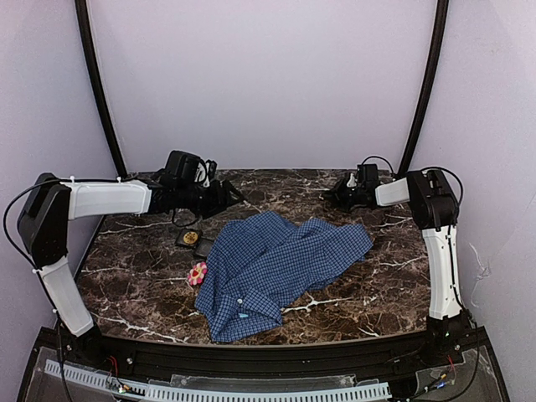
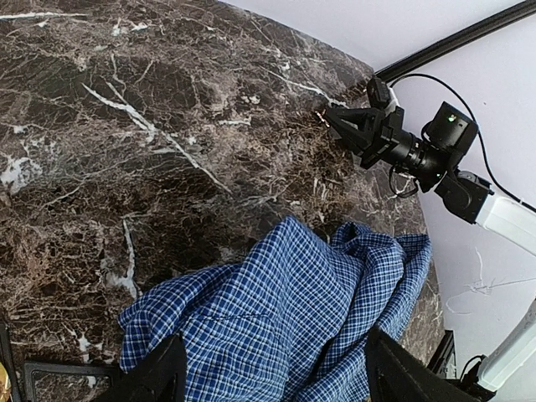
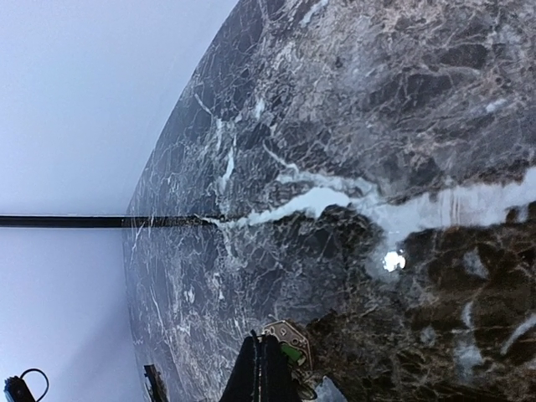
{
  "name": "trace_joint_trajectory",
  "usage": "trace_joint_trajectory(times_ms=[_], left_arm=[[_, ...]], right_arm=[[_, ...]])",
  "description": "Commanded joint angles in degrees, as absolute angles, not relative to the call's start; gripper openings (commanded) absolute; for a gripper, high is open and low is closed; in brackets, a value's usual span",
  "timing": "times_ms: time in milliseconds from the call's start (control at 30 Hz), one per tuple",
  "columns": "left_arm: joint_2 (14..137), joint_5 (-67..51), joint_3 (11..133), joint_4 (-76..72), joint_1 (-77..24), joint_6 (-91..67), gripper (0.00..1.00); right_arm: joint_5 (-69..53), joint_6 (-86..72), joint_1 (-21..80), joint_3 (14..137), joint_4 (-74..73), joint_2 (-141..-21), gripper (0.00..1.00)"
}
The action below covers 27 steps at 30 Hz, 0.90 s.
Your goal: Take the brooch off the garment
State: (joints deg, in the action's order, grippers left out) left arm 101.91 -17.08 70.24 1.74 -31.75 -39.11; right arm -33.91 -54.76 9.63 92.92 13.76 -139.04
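The garment (image 1: pixel 280 264), a blue-and-white check shirt, lies crumpled in the middle of the marble table and fills the lower part of the left wrist view (image 2: pixel 285 327). My left gripper (image 1: pixel 226 197) hovers above its far left end, open, with cloth showing between the fingers (image 2: pixel 159 377) but nothing gripped. My right gripper (image 1: pixel 332 197) is raised over the back right of the table, away from the shirt. Its fingertips (image 3: pixel 264 343) are shut, and a bronze brooch (image 3: pixel 295 342) with a green stone sits against them, apparently pinched.
A small black tray (image 1: pixel 194 243) holding a gold piece (image 1: pixel 190 239) sits left of the shirt. A pink flower-shaped piece (image 1: pixel 197 274) lies at the shirt's left edge; I cannot tell whether it is attached. Walls and black poles close the back.
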Motion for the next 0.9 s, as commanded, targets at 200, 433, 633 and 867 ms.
trace_joint_trajectory(times_ms=[200, 433, 633, 867], left_arm=[[97.9, -17.4, 68.3, 3.2, -30.9, -37.6, 0.74], [97.6, -17.2, 67.7, 2.9, -30.8, -37.8, 0.74], [97.8, -17.6, 67.9, 2.6, -30.6, -37.7, 0.74], [95.4, -15.2, 66.3, 2.4, -30.5, -37.6, 0.74]], right_arm=[[-38.2, -55.3, 12.0, 90.4, 7.2, -135.2, 0.00], [-43.5, -55.9, 13.6, 86.0, 10.5, -128.3, 0.00], [-42.5, -54.6, 12.7, 86.7, 8.4, -123.2, 0.00], [-37.7, -53.2, 9.8, 90.0, 3.8, -123.1, 0.00]])
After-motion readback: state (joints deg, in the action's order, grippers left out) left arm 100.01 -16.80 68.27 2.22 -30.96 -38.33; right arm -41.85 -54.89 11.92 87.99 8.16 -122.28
